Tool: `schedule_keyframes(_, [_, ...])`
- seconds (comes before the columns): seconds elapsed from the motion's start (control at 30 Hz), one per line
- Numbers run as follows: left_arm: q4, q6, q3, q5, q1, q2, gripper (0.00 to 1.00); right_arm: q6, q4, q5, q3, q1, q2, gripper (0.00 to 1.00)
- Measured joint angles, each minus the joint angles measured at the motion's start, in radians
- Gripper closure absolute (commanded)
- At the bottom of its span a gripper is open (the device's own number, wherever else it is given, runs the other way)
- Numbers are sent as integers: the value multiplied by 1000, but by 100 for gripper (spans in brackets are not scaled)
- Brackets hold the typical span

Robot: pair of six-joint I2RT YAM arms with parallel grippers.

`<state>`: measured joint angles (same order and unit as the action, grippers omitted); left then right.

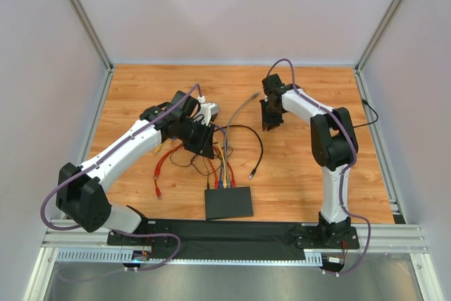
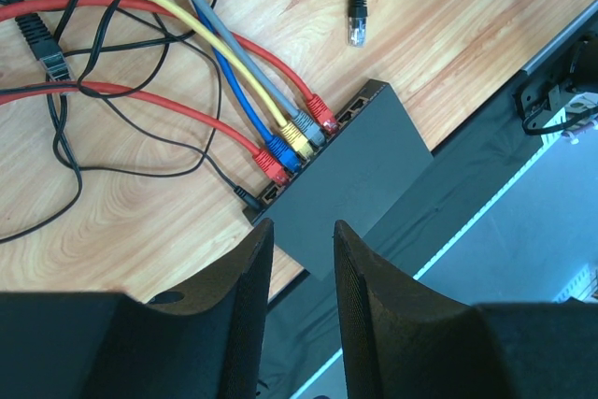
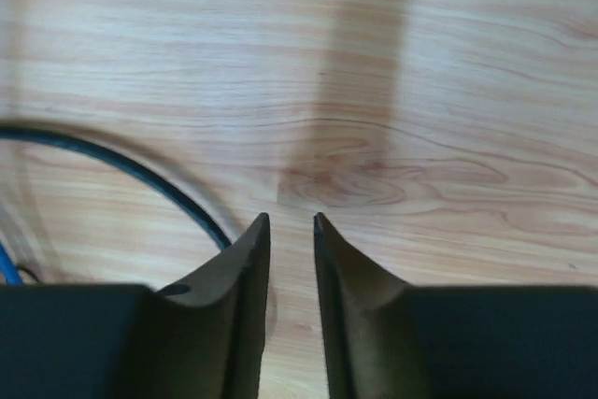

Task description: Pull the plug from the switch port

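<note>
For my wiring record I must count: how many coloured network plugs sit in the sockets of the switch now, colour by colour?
Red plugs: 2
Blue plug: 1
Yellow plug: 1
Grey plug: 1
Total in the switch: 5

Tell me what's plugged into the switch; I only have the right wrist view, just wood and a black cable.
Observer: Five plugs sit side by side in the switch: red, blue, yellow, grey, red.
Operator: Is the left gripper on one?
Observer: No. The left gripper is open and empty, touching none of them.
Operator: Where's mine?
Observer: The right gripper is over the far side of the table, well away from the switch.
</note>
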<state>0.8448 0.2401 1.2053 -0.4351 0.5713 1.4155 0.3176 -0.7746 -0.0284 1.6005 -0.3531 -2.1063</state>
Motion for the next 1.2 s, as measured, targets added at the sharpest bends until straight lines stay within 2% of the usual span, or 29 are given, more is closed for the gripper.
schedule_keyframes(0.03, [0, 0, 0, 0, 0, 1, 60, -12, -2, -12, 5, -5, 0, 63])
schedule_keyframes(0.13, [0, 0, 0, -1, -2, 4, 60, -38, -3, -39, 22, -19, 0, 56])
schedule_keyframes(0.4, [1, 0, 0, 0, -2, 7, 60, -77, -37, -48, 169, -70, -65, 56])
schedule_keyframes(0.6, [2, 0, 0, 0, -3, 7, 60, -96, -71, -24, 177, -98, -100, 56])
schedule_keyframes(0.73, [2, 0, 0, 0, -3, 7, 60, -112, -91, -5, 173, -98, -101, 61])
schedule_keyframes(0.87, [2, 0, 0, 0, -3, 7, 60, -116, -108, 39, 177, -103, -114, 70])
schedule_keyframes(0.93, [2, 0, 0, 0, -3, 7, 60, -114, -125, 55, 193, -114, -126, 87])
schedule_keyframes(0.97, [2, -1, 0, 0, -3, 7, 60, -108, -130, 71, 204, -122, -132, 100])
schedule_keyframes(1.2, [5, -3, 0, 3, -3, 7, 60, -56, -181, 186, 282, -150, -169, 100])
